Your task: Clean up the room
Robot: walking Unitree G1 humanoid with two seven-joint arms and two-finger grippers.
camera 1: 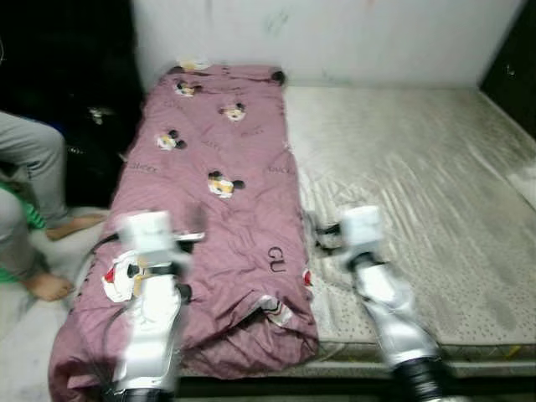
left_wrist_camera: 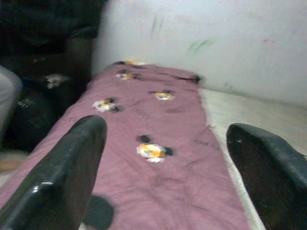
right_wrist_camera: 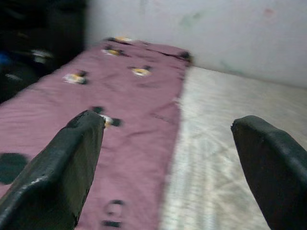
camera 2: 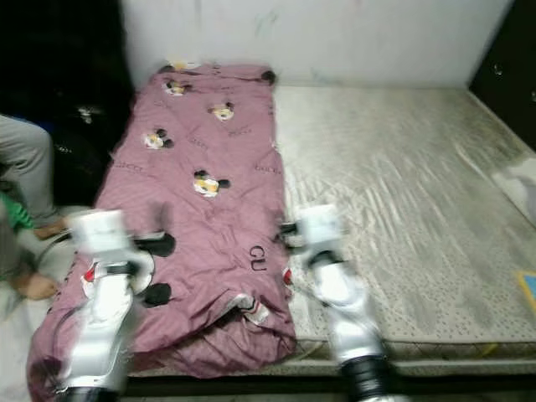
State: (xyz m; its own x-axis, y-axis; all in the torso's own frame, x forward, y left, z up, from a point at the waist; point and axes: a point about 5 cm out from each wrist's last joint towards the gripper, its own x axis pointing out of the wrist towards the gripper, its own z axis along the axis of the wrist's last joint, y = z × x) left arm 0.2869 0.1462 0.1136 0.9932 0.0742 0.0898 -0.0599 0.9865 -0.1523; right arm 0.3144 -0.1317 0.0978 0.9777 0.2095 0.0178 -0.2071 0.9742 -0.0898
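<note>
Bare mattress (camera 1: 402,167) is half covered by a folded pink blanket (camera 1: 218,209). Left gripper (left_wrist_camera: 163,158) and right gripper (right_wrist_camera: 168,163) are held spread, empty; grasping the blanket edge is judged next.

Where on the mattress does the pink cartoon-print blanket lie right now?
The pink blanket covers the robot's-left strip of the bare mattress, running from the far wall to the near edge, beside a seated person.

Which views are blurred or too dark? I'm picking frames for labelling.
Both eye views: left gripper and right gripper motion-smeared, blanket fairly sharp, far-left corner black. Both wrist views: soft all over, fingers blurred, wall bright.
</note>
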